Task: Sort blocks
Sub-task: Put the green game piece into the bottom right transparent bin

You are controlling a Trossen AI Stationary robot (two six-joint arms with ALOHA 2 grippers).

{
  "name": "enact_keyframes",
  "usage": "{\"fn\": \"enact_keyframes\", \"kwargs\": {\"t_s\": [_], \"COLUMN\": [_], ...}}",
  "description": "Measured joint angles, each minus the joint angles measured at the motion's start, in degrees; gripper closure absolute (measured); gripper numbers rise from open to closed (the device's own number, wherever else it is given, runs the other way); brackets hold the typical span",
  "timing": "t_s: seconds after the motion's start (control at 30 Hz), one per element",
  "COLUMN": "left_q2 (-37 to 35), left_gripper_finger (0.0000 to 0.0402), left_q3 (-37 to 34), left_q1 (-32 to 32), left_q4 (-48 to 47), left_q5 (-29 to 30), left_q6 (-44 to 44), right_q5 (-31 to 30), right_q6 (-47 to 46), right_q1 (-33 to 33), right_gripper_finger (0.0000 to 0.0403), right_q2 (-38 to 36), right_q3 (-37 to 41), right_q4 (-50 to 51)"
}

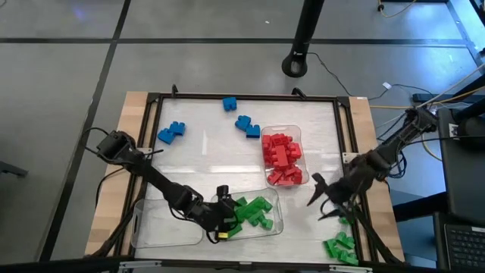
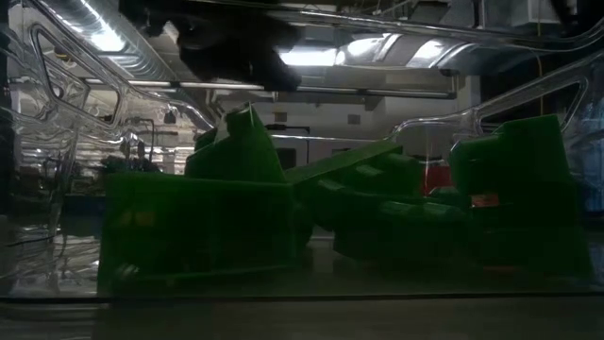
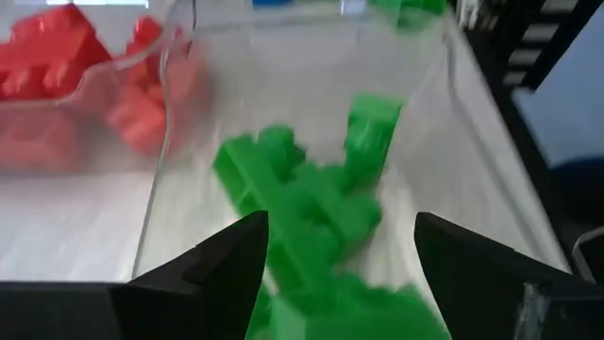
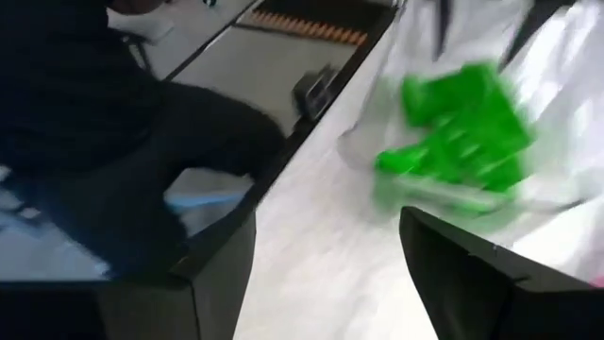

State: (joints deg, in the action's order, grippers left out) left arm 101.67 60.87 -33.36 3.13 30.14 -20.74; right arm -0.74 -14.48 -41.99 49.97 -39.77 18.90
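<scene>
Now L gripper (image 1: pixel 225 214) hangs jaws apart over green blocks (image 1: pixel 254 211) in tray (image 1: pixel 163 227); R gripper (image 1: pixel 324 199) open nearby.

The left arm reaches from the bench's left edge toward the near middle, its joints strung out in a slanting line, and the left tool (image 1: pixel 225 211) sits low with its two dark fingers (image 3: pixel 219 274) spread apart, nothing clamped between them. The right arm comes in from the bench's right edge and bends down toward the near right part, where the right tool (image 1: pixel 326 201) hangs with its fingers (image 4: pixel 472 274) parted and empty.
</scene>
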Motion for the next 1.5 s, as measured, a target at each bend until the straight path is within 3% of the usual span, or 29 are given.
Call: {"fn": "enact_keyframes", "kwargs": {"t_s": [0.23, 0.47, 0.67, 0.87, 1.07, 1.5], "left_q2": [0.0, 0.0, 0.0, 0.0, 0.0, 0.1], "left_gripper_finger": [0.0147, 0.0147, 0.0147, 0.0147, 0.0147, 0.0147], "left_q3": [-2.4, -2.4, -2.4, -2.4, -2.4, -2.4], "left_q1": [0.5, 0.5, 0.5, 0.4, 0.4, 0.4], "left_q4": [13.0, 15.5, 15.5, 15.5, 15.5, 15.5], "left_q5": [0.7, 0.7, 0.7, 0.7, 0.7, 0.6], "left_q6": [5.4, 7.9, 7.6, 7.6, 7.4, 7.2], "right_q5": [0.2, 4.9, 8.3, 7.8, 7.0, -1.8], "right_q6": [-17.0, -35.4, -42.0, -40.1, -37.6, -31.1], "right_q1": [-7.7, -14.2, -17.1, -20.4, -22.3, -22.1], "right_gripper_finger": [0.0141, 0.0141, 0.0141, 0.0141, 0.0141, 0.0141], "right_q2": [9.2, 17.8, 25.4, 34.1, 40.2, 42.0], "right_q3": [0.0, -0.7, -8.7, -14.9, -15.1, -15.1], "right_q4": [-1.3, -0.5, 8.5, 20.3, 22.3, 23.0]}}
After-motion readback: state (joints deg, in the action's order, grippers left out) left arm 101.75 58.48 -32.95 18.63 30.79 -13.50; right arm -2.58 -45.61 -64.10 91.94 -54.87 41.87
